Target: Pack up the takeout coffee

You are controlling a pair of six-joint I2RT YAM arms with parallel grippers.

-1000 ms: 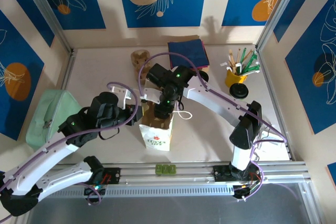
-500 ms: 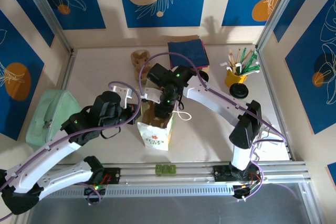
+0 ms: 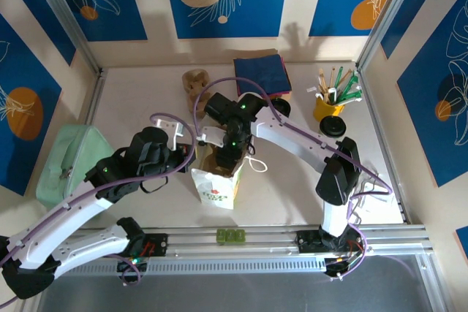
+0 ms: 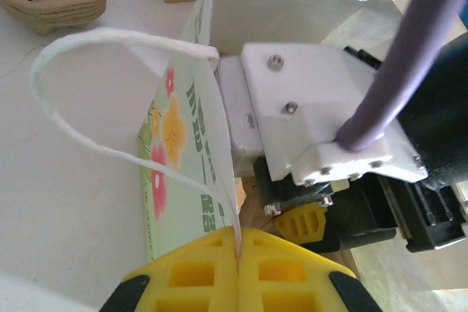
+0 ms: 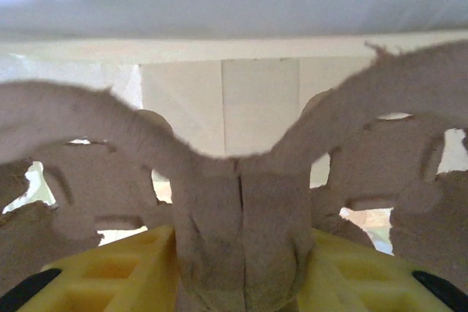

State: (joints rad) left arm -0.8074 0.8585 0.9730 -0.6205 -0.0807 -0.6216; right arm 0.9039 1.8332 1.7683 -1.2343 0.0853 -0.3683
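You see rough, fibrous brown pulp on the tray [image 5: 241, 202] clamped between the right gripper's [image 5: 241, 261] smooth yellow plastic pads [image 5: 139, 268]. The left gripper [image 4: 238, 253] pinches a matt white paper bag [image 4: 186, 129] over a smooth pale table [image 4: 58, 202].

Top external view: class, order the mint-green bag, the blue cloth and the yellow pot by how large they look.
1. mint-green bag, largest, though partly covered
2. blue cloth
3. yellow pot, smallest

carrier [image 5: 241, 202] in bag [image 3: 216, 189], L hand [image 4: 238, 253] at rim
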